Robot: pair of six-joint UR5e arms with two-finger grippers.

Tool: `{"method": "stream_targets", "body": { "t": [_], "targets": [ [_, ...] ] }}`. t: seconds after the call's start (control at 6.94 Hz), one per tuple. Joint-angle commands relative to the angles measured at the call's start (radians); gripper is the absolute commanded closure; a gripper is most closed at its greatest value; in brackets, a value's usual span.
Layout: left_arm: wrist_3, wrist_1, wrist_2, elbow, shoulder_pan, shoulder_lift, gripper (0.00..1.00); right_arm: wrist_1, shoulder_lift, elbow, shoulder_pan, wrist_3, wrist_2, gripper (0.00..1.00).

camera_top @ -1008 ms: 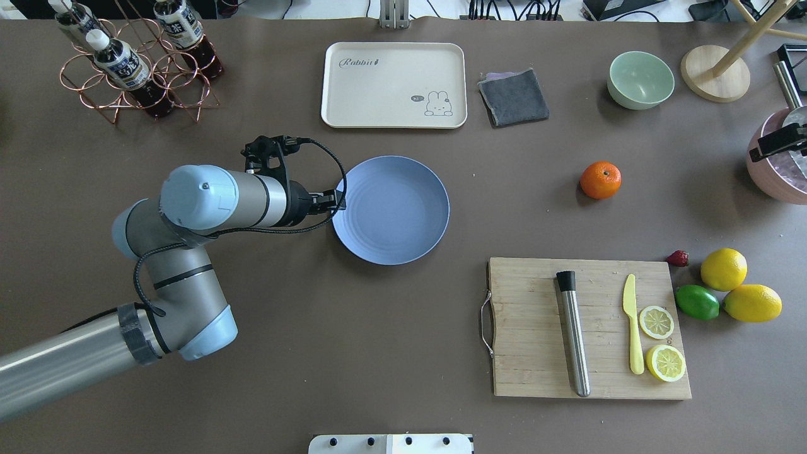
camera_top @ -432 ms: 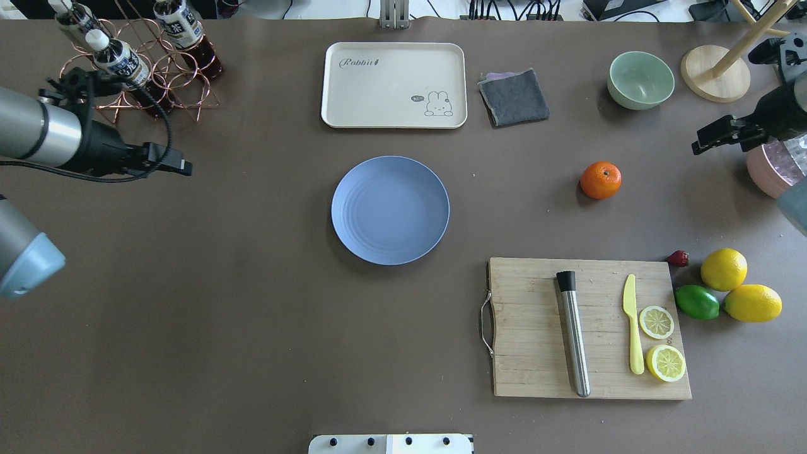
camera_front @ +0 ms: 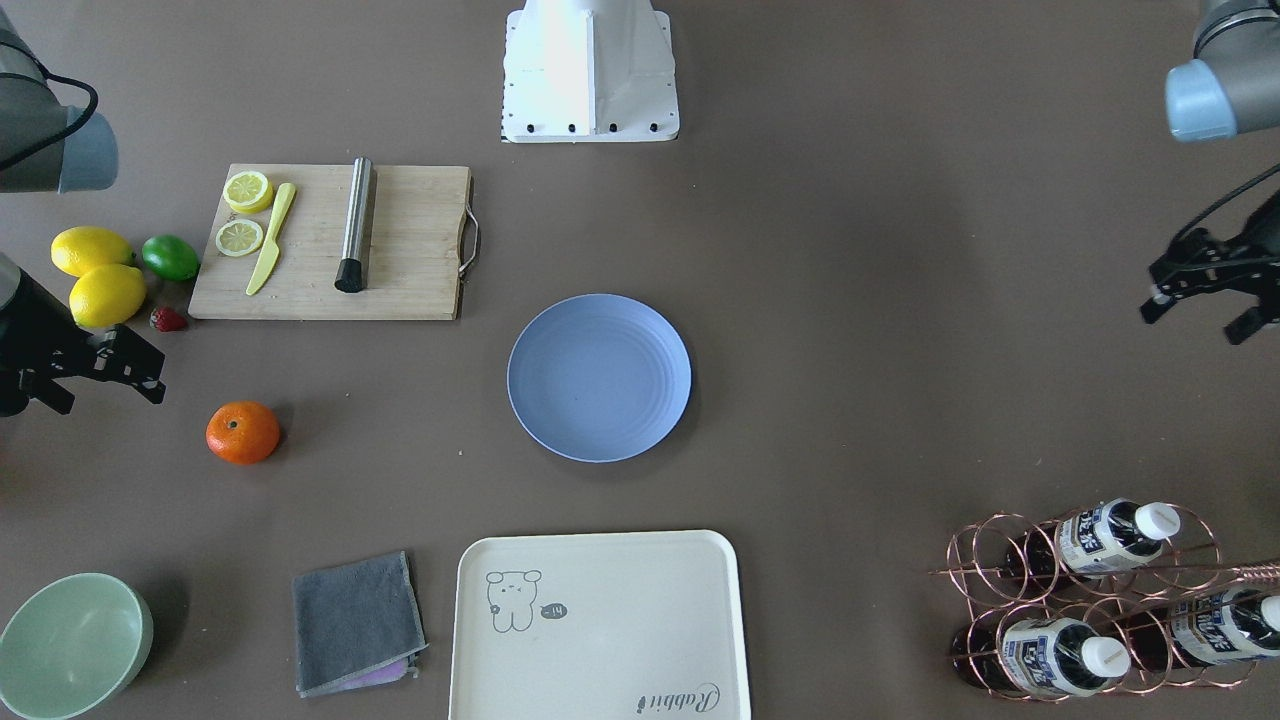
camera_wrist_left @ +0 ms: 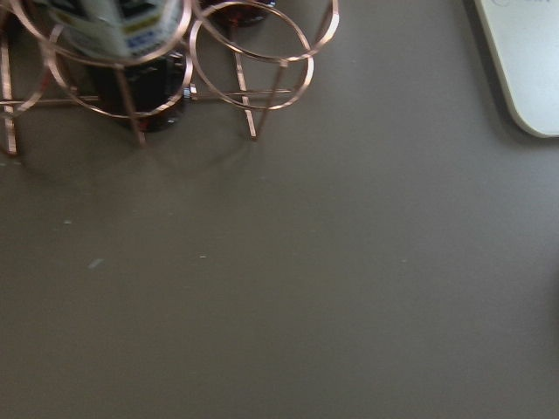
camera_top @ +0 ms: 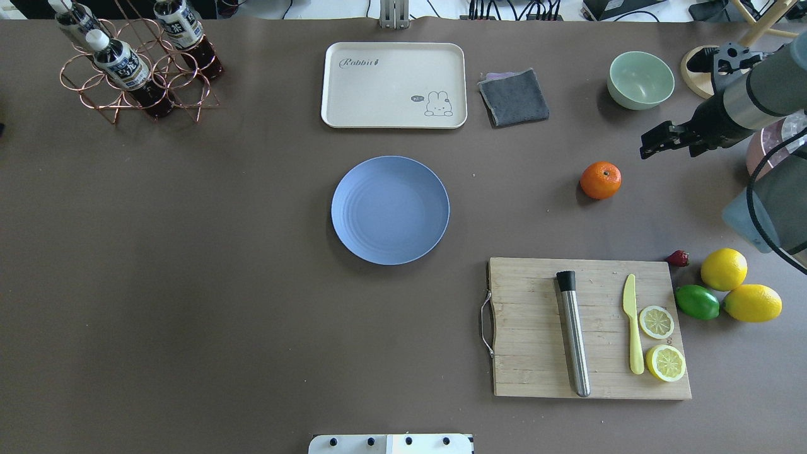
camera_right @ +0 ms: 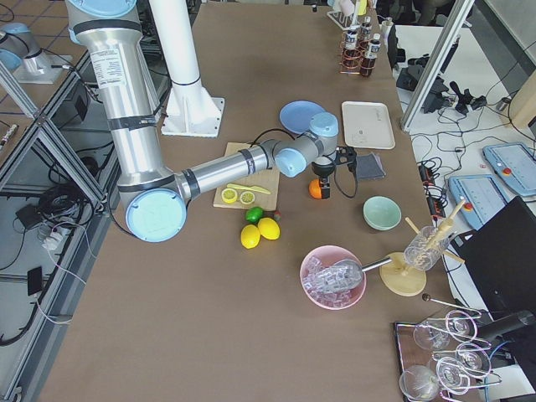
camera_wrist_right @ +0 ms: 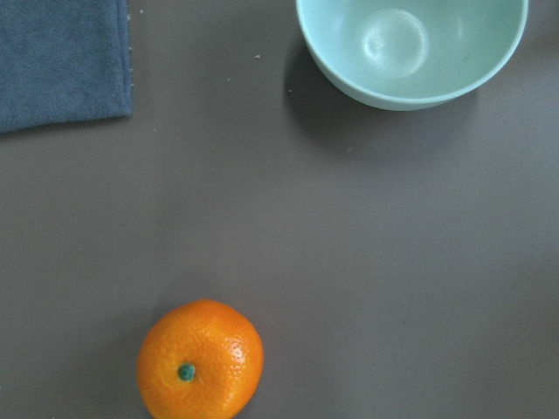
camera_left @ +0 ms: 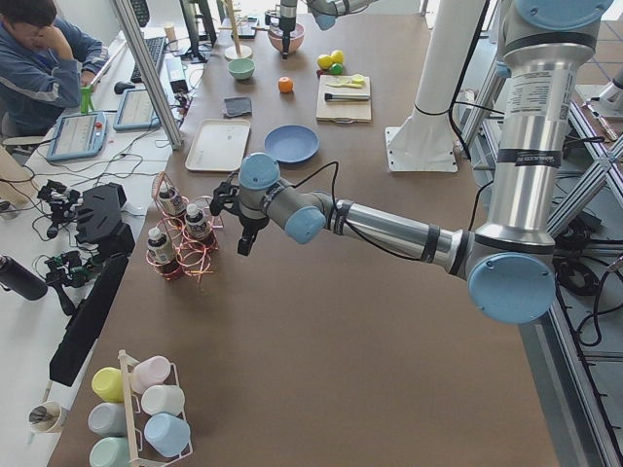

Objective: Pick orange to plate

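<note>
Right gripper (camera_top: pixel 647 145), jaws spread and empty, has advanced nearer the orange (camera_top: pixel 600 180), which lies on the table (camera_top: pixel 252 328) well apart from the plate (camera_top: pixel 390 210). Left gripper (camera_front: pixel 1195 322), also released, has retracted beyond the overhead view.

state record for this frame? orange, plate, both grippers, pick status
orange: on the table, on the robot's right of the plate, not held
plate: mid-table, empty
right gripper: fingers open, beside the orange, not touching it
left gripper: fingers open, empty, out at the table's left side, far from the plate
pick: not yet done
</note>
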Motion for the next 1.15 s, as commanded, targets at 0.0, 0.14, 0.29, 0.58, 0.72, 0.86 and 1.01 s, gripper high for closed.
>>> {"method": "stream_targets", "body": {
  "t": [0.0,0.14,0.29,0.58,0.72,0.86,1.01],
  "targets": [
    [0.609,0.572,-0.002,0.017,-0.252,-0.159,0.01,-0.008,0.028,-0.013,-0.039,0.014,-0.006,0.0],
    [0.643,0.636,0.035,0.031,-0.262,-0.125,0.01,-0.007,0.034,-0.02,-0.065,0.054,-0.01,0.0],
    [0.647,0.609,0.093,0.033,-0.262,-0.068,0.01,-0.004,0.043,-0.022,-0.105,0.089,-0.049,0.0],
    [0.641,0.479,0.094,0.036,-0.261,0.003,0.01,-0.002,0.136,-0.162,-0.139,0.088,-0.094,0.01],
    [0.643,0.477,0.089,0.03,-0.261,0.02,0.01,-0.001,0.167,-0.219,-0.141,0.083,-0.094,0.01],
    [0.643,0.474,0.087,0.028,-0.261,0.03,0.01,-0.001,0.175,-0.223,-0.144,0.085,-0.095,0.01],
    [0.643,0.474,0.087,0.028,-0.259,0.03,0.01,-0.001,0.175,-0.226,-0.156,0.086,-0.097,0.01]
  ]
}}
